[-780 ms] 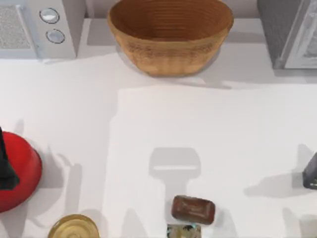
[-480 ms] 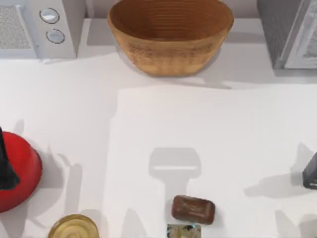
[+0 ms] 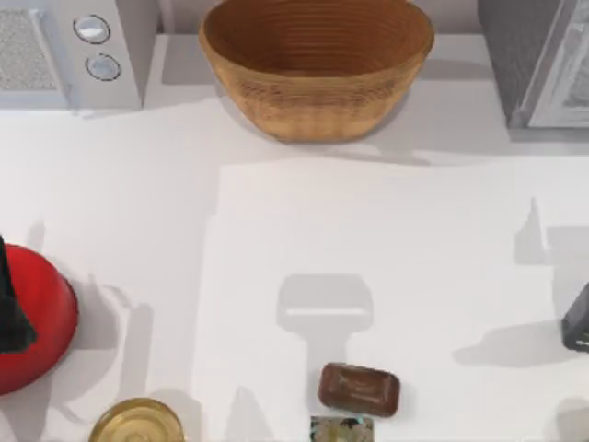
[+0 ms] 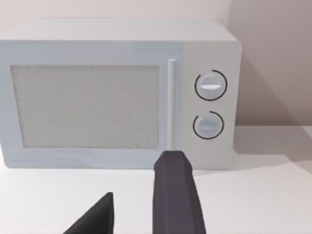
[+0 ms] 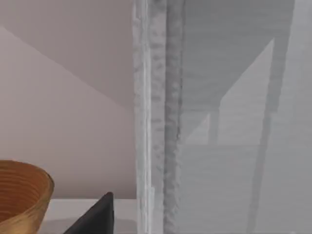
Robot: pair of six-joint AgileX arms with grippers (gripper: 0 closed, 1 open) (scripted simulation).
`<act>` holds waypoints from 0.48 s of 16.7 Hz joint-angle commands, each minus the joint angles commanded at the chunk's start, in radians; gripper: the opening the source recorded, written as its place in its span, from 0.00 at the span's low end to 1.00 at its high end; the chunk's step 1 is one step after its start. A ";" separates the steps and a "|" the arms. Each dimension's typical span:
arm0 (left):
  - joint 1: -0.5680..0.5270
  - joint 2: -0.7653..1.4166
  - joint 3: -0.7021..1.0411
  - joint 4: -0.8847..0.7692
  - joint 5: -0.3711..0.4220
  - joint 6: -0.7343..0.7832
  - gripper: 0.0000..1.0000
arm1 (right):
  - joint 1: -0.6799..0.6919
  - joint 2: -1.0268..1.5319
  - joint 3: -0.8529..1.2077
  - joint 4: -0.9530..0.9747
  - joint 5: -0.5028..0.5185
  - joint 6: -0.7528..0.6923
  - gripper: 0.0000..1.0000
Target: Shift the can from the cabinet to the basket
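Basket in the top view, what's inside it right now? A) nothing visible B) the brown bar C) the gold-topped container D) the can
A: the top view shows the basket with only its bare woven interior, while the brown bar and the gold-topped container sit on the table near the bottom edge.

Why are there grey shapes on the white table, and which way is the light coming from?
Top view: those grey shapes are shadows; the basket throws one onto the table beside its base, and the brown block sits near a tall shadow. Left wrist view: the microwave darkens the wall behind it. The lamp itself isn't pictured.
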State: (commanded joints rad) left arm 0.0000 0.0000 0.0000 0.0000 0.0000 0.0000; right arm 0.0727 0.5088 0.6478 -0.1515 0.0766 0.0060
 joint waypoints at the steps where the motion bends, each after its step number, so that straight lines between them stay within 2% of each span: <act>1: 0.000 0.000 0.000 0.000 0.000 0.000 1.00 | 0.010 0.076 0.098 -0.026 0.011 0.000 1.00; 8: 0.000 0.000 0.000 0.000 0.000 0.000 1.00 | 0.076 0.572 0.749 -0.195 0.083 0.004 1.00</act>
State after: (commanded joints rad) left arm 0.0000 0.0000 0.0000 0.0000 0.0000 0.0000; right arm 0.1482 1.0808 1.3963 -0.3466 0.1594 0.0098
